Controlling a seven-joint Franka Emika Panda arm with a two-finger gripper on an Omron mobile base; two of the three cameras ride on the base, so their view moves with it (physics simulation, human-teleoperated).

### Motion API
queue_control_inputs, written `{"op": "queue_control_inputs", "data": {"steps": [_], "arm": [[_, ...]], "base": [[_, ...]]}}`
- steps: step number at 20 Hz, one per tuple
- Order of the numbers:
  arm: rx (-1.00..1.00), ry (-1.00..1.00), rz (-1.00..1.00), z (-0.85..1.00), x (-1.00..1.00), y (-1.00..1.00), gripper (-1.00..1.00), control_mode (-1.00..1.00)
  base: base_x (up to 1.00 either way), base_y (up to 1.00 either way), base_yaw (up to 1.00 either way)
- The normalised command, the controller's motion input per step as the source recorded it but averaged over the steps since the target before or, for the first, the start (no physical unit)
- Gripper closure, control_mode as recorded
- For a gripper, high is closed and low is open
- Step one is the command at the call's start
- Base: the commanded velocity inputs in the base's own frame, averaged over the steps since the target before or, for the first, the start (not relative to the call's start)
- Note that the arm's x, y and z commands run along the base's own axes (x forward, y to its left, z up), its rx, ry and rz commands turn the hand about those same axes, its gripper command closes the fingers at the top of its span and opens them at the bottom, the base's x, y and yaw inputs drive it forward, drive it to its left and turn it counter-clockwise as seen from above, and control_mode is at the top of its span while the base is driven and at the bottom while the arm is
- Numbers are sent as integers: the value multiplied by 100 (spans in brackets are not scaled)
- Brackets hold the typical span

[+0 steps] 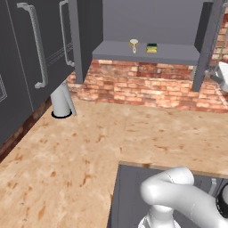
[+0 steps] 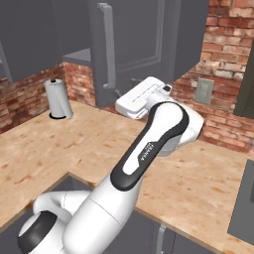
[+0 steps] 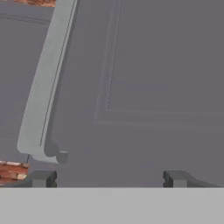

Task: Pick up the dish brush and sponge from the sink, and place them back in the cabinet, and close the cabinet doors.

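Note:
The cabinet [image 1: 147,20] stands open above the counter. On its grey shelf [image 1: 178,55] the cream dish brush [image 1: 133,45] stands beside the green and yellow sponge [image 1: 152,48]. Both cabinet doors are swung out, the left door [image 1: 83,40] and the right door [image 1: 202,44] seen nearly edge-on. My gripper [image 3: 108,179] is open and empty, and faces the outer panel of the right door [image 3: 153,78], just right of its silver bar handle [image 3: 43,87]. The hand [image 2: 141,96] sits close to that door [image 2: 134,39]. My arm's base stands at the near edge.
A paper towel roll [image 1: 61,100] stands on the speckled counter [image 1: 89,142] at the left, below dark tall cabinets [image 1: 26,53] with bar handles. Red brick wall [image 1: 142,84] runs behind the counter. A wall outlet [image 2: 203,90] sits on the brick at the right.

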Motion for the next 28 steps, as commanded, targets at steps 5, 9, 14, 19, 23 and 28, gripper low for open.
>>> {"op": "queue_control_inputs", "data": {"steps": [5, 9, 14, 19, 23, 28], "arm": [[0, 0, -2, 0, 41, 39, -100, -100], [0, 0, -6, 0, 39, 45, -100, -100], [0, 0, -11, 0, 33, 45, -100, -100], [0, 0, -19, 0, 31, 45, -100, -100], [0, 0, -20, 2, 30, 39, -100, -100], [0, 0, -20, 5, 30, 37, -100, -100]], "base": [[0, 0, 0], [0, 0, 0], [0, 0, 0], [0, 0, 0], [0, 0, 0], [0, 0, 0]]}}
